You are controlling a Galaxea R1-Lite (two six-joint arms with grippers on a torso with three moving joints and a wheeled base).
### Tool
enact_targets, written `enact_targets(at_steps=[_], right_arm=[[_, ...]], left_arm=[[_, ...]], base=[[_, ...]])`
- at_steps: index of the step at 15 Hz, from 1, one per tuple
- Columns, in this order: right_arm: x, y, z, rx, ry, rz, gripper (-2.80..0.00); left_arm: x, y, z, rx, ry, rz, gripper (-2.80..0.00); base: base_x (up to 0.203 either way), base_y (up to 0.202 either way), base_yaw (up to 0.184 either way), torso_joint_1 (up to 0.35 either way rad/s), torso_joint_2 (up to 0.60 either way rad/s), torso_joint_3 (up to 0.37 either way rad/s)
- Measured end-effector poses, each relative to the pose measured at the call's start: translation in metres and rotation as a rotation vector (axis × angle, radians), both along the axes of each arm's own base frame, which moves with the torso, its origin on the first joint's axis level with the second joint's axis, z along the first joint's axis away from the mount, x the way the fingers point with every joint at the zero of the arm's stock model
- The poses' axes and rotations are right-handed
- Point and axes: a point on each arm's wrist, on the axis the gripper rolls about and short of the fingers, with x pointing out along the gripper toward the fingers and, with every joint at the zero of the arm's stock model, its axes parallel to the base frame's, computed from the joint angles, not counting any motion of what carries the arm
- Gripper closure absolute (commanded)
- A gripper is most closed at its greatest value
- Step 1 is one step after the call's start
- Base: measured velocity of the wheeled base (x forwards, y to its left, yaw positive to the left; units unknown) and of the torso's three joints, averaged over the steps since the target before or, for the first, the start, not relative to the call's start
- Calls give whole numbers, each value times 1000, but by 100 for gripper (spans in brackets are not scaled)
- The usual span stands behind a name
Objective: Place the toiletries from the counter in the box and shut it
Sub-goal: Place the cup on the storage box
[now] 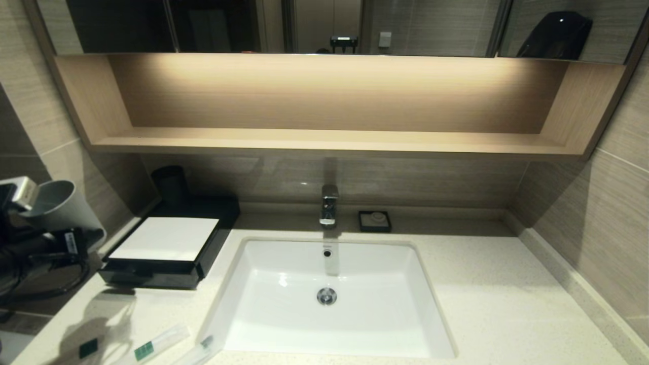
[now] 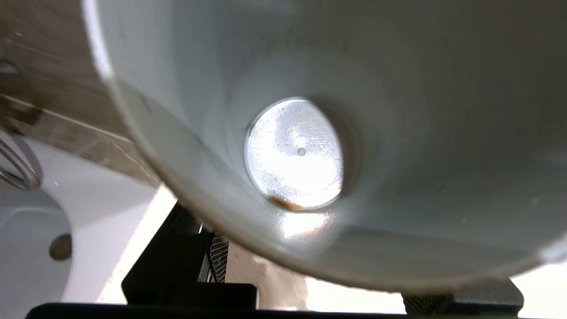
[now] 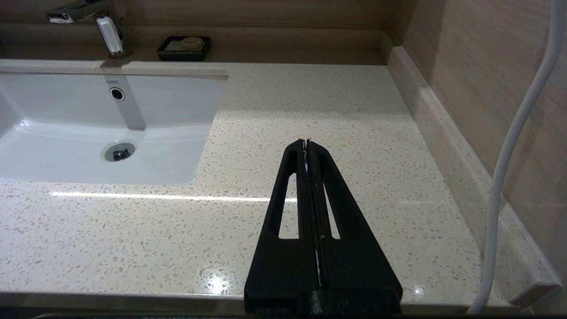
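Note:
The toiletries lie on the counter (image 1: pixel 481 284) at its front left corner: one slim clear packet with a green label (image 1: pixel 157 342), another (image 1: pixel 200 350) by the sink's front corner, and a third showing by its dark green label (image 1: pixel 87 348). The box (image 1: pixel 167 238) stands left of the sink, its drawer pushed in under the white top panel. My left gripper (image 1: pixel 35 218) hangs at the far left above the counter, shut on a light grey cup (image 1: pixel 61 205) that is tipped on its side; the cup's inside (image 2: pixel 292 150) fills the left wrist view. My right gripper (image 3: pixel 306 144) is shut and empty over the counter right of the sink.
The white sink (image 1: pixel 329 274) with its faucet (image 1: pixel 328 203) takes up the middle. A small black soap dish (image 1: pixel 374 221) sits behind it, and a dark cup (image 1: pixel 170 182) stands behind the box. A wooden shelf (image 1: pixel 329 139) overhangs the back wall. Tiled walls close in both sides.

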Motion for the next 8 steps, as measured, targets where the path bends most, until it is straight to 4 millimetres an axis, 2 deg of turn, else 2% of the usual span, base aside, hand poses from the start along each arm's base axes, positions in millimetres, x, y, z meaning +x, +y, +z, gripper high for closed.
enact_targets(at_steps=[4,8], right_arm=[[0,0,0,0,0,0,0],[0,0,0,0,0,0,0]], left_arm=[[12,-21,8,-35,105,-97,0],[29,-32,0,-42,133,-149,0]], base=[[0,0,0,0,0,0],[0,0,0,0,0,0]])
